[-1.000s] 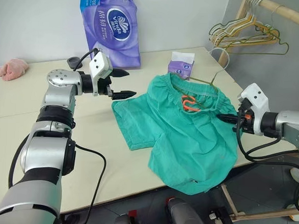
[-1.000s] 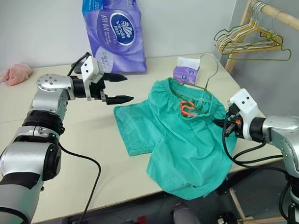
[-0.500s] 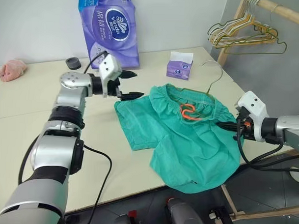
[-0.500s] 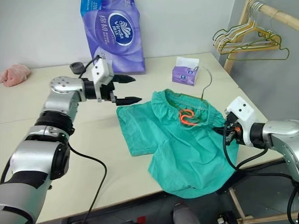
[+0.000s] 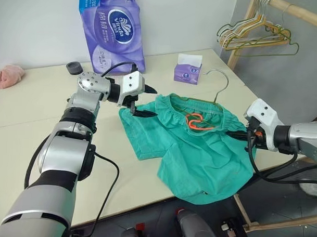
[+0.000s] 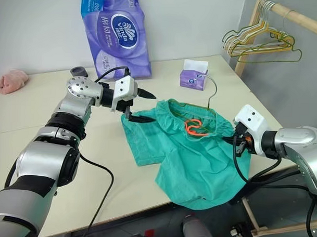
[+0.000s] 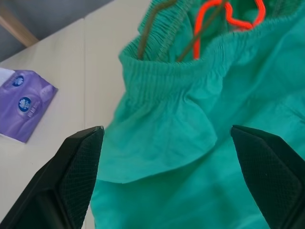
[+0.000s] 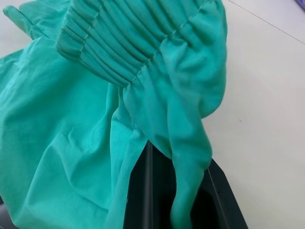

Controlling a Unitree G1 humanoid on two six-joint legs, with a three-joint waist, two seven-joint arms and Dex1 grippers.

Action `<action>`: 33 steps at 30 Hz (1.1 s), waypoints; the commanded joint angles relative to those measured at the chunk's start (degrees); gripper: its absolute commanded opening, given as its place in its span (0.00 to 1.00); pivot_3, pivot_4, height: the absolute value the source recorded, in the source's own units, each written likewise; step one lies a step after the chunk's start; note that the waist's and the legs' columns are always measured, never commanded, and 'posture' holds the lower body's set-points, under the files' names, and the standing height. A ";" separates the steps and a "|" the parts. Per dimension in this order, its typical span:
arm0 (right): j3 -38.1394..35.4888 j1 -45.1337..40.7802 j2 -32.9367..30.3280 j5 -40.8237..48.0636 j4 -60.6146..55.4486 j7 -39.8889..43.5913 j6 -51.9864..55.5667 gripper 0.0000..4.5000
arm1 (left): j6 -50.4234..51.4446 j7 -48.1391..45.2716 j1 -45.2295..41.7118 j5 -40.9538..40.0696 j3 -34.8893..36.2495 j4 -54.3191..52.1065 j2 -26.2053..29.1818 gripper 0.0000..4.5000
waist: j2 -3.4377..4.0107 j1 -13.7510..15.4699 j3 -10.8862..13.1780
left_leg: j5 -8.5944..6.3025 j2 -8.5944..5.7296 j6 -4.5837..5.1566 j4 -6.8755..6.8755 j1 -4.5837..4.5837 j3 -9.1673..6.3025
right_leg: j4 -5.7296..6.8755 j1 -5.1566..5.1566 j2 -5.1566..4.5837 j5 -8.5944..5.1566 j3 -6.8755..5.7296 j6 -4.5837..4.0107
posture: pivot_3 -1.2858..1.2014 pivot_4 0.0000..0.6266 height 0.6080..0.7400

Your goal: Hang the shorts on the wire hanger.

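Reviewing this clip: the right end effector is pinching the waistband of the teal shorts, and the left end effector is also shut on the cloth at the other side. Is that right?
Not quite. The left end effector is wide open over the shorts, gripping nothing; the left wrist view shows its fingers spread apart. The right end effector is indeed shut on the waistband, as the right wrist view shows.

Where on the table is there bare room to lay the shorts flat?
Widest bare patch: the near-left table, between the left arm and the front edge. A smaller patch lies between the pink cloth and the toilet-paper pack. Crowded: the right side, with the shorts, wire hanger and tissue box.
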 commanded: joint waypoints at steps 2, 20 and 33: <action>0.21 -0.47 -1.60 -0.63 -2.37 0.35 -2.53 0.00 | -2.10 5.13 -4.10 0.92 0.98 2.60 -1.09 1.00 | 0.00 0.01 0.00 | 0.00 0.00 0.00 0.02 -0.03 -0.02 | -0.01 0.00 0.00 0.00 -0.02 0.01 | 0.39 0.09 1.00; 3.41 -1.38 -3.07 -1.81 -4.06 0.76 -4.95 0.00 | -4.84 2.91 -2.03 3.24 -0.05 4.47 -4.29 0.96 | 0.01 -1.17 -0.01 | 0.00 0.00 0.00 -0.01 -0.03 -0.01 | 0.00 0.00 0.00 -0.02 -0.02 0.02 | 0.39 0.09 1.00; 4.66 -0.31 -4.28 -3.59 -4.13 2.04 -6.67 0.00 | -3.01 0.45 -2.18 3.09 0.54 4.38 -2.90 0.15 | 0.01 -1.18 -0.01 | 0.00 0.00 0.00 0.00 -0.02 0.00 | 0.00 0.00 -0.01 -0.02 0.00 0.03 | 0.39 0.10 1.00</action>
